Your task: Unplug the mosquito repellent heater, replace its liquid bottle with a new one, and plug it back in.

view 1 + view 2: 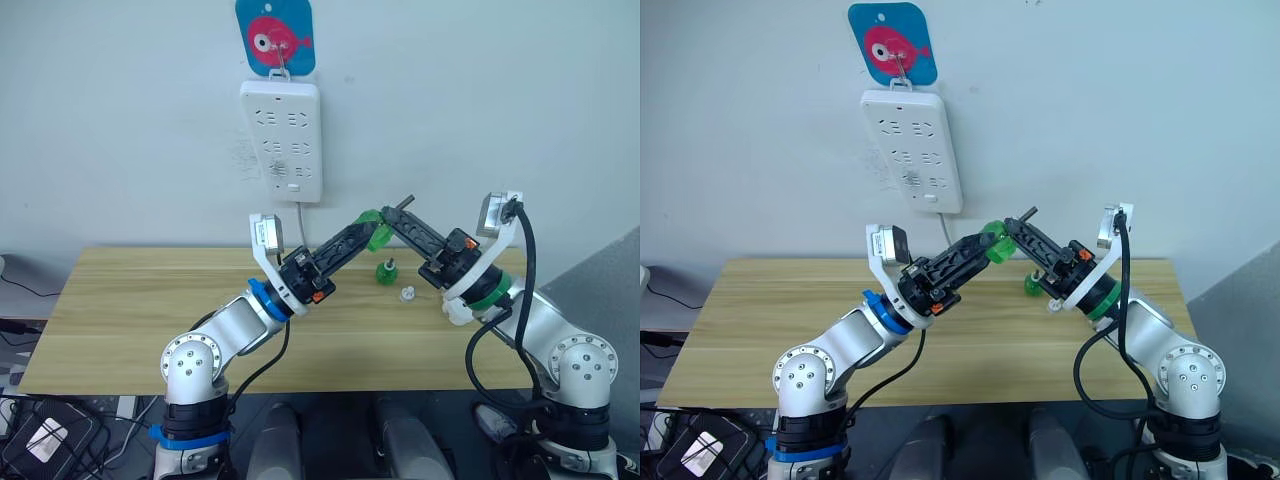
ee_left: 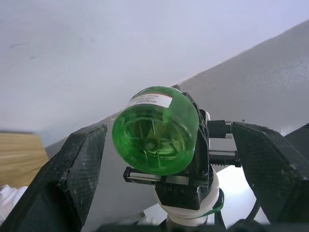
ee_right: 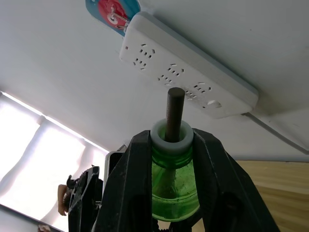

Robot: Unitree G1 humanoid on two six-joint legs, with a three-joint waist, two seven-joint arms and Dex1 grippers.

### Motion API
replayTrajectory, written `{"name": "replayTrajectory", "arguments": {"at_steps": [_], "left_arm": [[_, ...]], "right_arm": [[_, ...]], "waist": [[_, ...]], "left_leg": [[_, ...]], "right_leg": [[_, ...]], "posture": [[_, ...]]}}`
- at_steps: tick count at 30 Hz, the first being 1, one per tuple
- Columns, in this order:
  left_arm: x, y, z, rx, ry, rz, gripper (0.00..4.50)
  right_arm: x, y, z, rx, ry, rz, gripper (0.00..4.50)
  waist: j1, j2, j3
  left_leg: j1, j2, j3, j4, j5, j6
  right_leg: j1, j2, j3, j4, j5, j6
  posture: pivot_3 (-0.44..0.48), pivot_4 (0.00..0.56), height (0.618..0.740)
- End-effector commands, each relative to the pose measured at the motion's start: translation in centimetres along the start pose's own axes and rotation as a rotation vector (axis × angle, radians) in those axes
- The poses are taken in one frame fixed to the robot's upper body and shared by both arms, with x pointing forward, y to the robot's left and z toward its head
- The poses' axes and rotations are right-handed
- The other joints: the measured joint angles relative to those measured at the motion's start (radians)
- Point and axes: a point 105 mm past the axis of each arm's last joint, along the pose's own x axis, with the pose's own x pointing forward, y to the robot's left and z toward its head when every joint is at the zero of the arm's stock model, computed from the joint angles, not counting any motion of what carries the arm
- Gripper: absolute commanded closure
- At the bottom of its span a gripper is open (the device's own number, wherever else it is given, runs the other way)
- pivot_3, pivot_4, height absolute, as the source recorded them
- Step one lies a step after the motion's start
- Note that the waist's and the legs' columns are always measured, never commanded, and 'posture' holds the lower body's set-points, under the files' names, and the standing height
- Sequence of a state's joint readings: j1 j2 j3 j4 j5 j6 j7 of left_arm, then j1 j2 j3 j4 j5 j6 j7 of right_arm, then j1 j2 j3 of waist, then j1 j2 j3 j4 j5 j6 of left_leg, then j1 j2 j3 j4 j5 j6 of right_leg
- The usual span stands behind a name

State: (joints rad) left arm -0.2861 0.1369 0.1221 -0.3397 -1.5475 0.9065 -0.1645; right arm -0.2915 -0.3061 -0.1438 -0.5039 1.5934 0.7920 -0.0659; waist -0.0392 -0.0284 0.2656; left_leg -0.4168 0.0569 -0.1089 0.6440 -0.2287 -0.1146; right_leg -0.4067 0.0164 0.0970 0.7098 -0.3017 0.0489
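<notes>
Since my right gripper (image 3: 171, 159) is clenched on the green bottle (image 3: 174, 186) below its wick and my left gripper (image 2: 166, 169) stands released around its base, I judge it light, slick, best held by the body.

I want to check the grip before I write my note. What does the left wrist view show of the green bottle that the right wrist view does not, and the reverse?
Left wrist view: the green bottle seen from its round base, with its white label, and the left gripper open, one finger on each side, apart from it. Right wrist view: the dark wick rising from the white collar, the right gripper shut on the bottle's neck, and the white power strip behind. Shared: the same green bottle and the pale wall.
</notes>
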Motion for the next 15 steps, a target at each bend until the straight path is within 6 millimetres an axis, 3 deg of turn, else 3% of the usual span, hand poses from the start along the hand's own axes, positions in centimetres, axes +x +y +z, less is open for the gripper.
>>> {"name": "replayTrajectory", "arguments": {"at_steps": [1,4,15], "left_arm": [[0.4,-0.7,0.1,0.016,-0.007,-0.033,0.07],[0.4,-0.9,-0.1,0.004,0.003,-0.051,0.70],[0.1,-1.2,-1.0,-0.024,0.062,-0.087,3.64]], "right_arm": [[-0.3,0.9,-0.1,-0.014,-0.002,0.049,3.71],[-0.4,0.9,-0.3,-0.014,0.007,0.058,3.71],[-0.3,1.7,-0.6,-0.011,0.018,0.100,3.71]], "waist": [[0.001,0.000,0.000],[0.004,0.000,0.000],[0.004,0.001,-0.001]], "left_leg": [[0.000,0.000,0.000,0.000,0.000,0.000],[0.000,0.000,0.000,0.000,0.000,0.000],[0.000,0.000,0.000,0.000,0.000,0.000]], "right_leg": [[0.000,0.000,0.000,0.000,0.000,0.000],[0.000,0.000,0.000,0.000,0.000,0.000],[0.000,0.000,0.000,-0.001,0.000,0.000]], "posture": [[-0.013,0.202,0.740],[-0.013,0.199,0.740],[-0.016,0.193,0.740]]}}
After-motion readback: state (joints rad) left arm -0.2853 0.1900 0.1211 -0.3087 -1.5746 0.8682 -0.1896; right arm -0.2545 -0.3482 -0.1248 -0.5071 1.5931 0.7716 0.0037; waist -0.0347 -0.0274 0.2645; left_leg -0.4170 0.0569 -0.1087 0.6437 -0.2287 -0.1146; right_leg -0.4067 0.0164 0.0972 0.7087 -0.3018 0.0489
